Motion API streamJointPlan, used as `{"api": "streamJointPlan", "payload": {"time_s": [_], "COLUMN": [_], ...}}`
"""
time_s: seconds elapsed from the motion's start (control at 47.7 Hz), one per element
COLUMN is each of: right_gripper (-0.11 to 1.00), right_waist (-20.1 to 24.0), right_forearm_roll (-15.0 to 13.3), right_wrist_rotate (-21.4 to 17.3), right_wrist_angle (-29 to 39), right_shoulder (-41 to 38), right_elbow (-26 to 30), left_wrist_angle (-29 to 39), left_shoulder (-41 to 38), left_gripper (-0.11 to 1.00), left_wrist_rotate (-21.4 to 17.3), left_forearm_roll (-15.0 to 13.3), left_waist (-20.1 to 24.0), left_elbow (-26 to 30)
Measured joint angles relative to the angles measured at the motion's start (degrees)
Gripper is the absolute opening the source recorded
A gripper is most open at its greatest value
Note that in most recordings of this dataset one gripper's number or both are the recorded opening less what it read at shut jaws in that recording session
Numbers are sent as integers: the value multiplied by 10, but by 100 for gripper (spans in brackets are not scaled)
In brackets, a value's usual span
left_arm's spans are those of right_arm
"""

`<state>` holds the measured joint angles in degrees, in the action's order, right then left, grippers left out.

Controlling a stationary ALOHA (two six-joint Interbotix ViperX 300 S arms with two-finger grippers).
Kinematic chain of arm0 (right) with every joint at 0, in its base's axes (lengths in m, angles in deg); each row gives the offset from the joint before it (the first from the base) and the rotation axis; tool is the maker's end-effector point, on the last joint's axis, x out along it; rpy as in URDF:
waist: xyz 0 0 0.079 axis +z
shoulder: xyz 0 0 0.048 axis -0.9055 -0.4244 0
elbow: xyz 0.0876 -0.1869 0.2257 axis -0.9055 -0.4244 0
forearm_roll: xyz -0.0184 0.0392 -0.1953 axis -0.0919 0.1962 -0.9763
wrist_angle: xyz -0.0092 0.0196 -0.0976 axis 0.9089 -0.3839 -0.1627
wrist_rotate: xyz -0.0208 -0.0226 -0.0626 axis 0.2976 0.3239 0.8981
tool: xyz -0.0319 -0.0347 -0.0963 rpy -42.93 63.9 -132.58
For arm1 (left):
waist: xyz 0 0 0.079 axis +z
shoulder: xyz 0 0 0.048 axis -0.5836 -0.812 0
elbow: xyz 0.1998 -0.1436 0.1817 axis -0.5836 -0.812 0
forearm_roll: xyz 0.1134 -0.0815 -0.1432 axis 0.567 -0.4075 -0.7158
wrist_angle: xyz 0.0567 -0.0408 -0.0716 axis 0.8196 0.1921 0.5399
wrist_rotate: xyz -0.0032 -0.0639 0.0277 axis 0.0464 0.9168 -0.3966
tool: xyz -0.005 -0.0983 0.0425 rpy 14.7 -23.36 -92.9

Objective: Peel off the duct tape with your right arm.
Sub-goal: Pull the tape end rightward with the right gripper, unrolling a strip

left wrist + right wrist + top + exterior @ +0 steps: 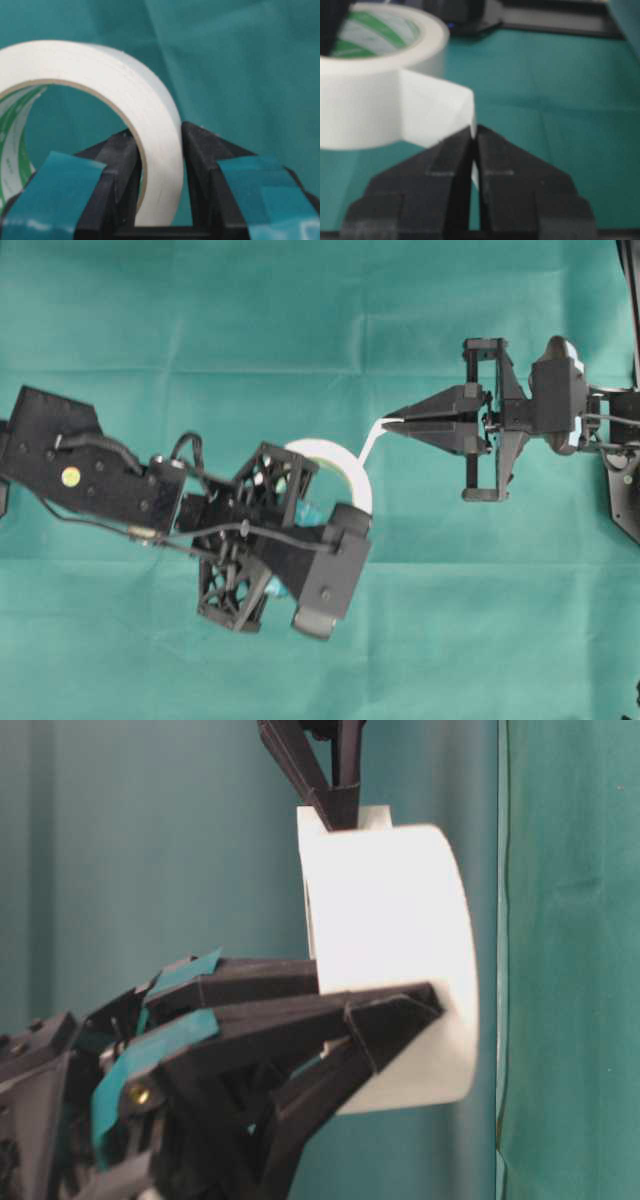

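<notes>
The duct tape [335,462] is a white roll with a green-printed core [375,30]. My left gripper [159,150] is shut on the roll's wall, one finger inside the ring and one outside, holding it above the cloth. A short white strip [372,440] runs from the roll to my right gripper [392,420], which is shut on the strip's end. In the right wrist view the strip [437,112] is peeled a little way off the roll and pinched between the black pointed fingertips [457,150]. In the table-level view the roll [390,960] is held in the air with the right fingers beside it.
A teal cloth [480,620] covers the whole table. The left arm [90,470] stretches in from the left edge, the right arm [560,400] from the right edge. A black frame [555,25] lies at the table's far side in the right wrist view.
</notes>
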<state>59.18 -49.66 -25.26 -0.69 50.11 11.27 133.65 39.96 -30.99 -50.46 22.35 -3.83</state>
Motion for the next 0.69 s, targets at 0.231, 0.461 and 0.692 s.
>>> {"api": "streamJointPlan", "payload": {"time_s": [0.231, 0.461, 0.692], "right_gripper": [-10, -10, -10], "right_waist": [-2, -13, -14], "right_forearm_roll": [-1, -1, -1], "right_wrist_rotate": [0, 3, 1], "right_wrist_angle": [0, 0, 0], "right_shoulder": [9, 18, 36], "right_elbow": [-3, -11, -23], "left_wrist_angle": [0, 0, 0], "left_shoulder": [-1, -1, 0], "left_gripper": [22, 22, 21], "left_wrist_rotate": [0, -3, -3], "left_forearm_roll": [0, 1, 1], "left_waist": [-9, -33, -39], "left_elbow": [0, 0, 0]}}
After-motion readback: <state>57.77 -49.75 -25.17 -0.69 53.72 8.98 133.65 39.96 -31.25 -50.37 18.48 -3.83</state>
